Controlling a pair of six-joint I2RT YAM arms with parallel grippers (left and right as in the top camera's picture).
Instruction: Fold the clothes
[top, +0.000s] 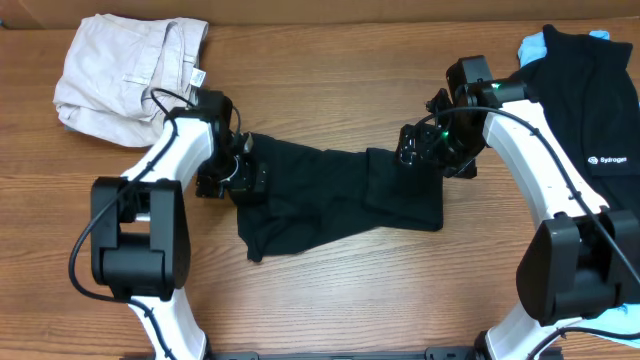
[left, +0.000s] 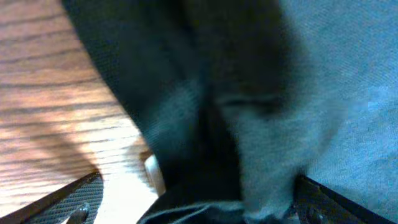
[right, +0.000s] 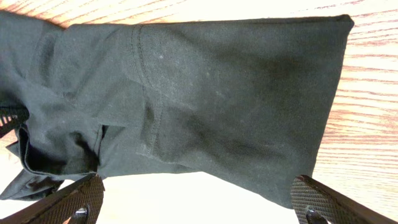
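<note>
Beige trousers (top: 120, 75) lie well outward of left gripper (top: 235, 178). Left gripper spread open, black T-shirt (top: 330, 195) bunched between fingers (left: 71, 198). Right gripper (top: 415, 145) likewise released, over T-shirt's other end. Logoed black shirt (top: 590, 110) lies outward of right gripper.

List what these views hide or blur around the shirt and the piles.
- Overhead: left tool covers the black T-shirt's left end; right tool covers its upper right corner.
- Left wrist: fabric too close, blurred; folds unreadable.
- Overhead: light-blue garment mostly under the logo shirt, itself cut off by the right edge.
</note>
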